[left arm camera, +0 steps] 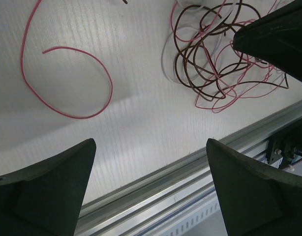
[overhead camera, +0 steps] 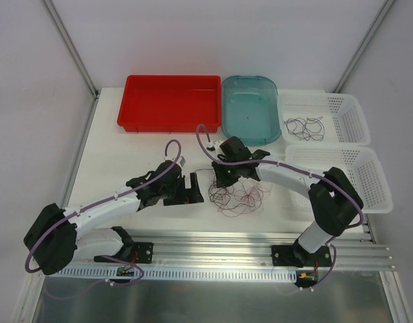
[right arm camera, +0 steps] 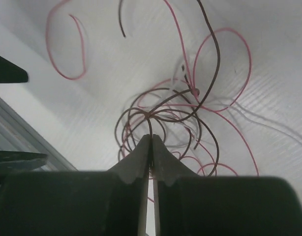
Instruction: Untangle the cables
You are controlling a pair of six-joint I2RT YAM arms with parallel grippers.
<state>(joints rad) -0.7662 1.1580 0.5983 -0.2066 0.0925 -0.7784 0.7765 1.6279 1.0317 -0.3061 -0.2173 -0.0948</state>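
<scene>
There is one red tray (overhead camera: 169, 101). Just right of the red tray stands one blue tub (overhead camera: 250, 114), and further right two white baskets (overhead camera: 344, 108) (overhead camera: 371, 175). In front of the red tray are two robot arms (overhead camera: 105, 205) (overhead camera: 294, 176). The cables (overhead camera: 240, 195) make two bunches, one in front of the red tray and one well right of it in a basket (overhead camera: 305, 128). Single strands I cannot count.

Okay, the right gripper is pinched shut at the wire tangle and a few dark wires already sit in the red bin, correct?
Not quite. The dark wires sit in the far white basket, not the red bin; the top view shows it. The right gripper is indeed pinched shut at the wire tangle.
</scene>
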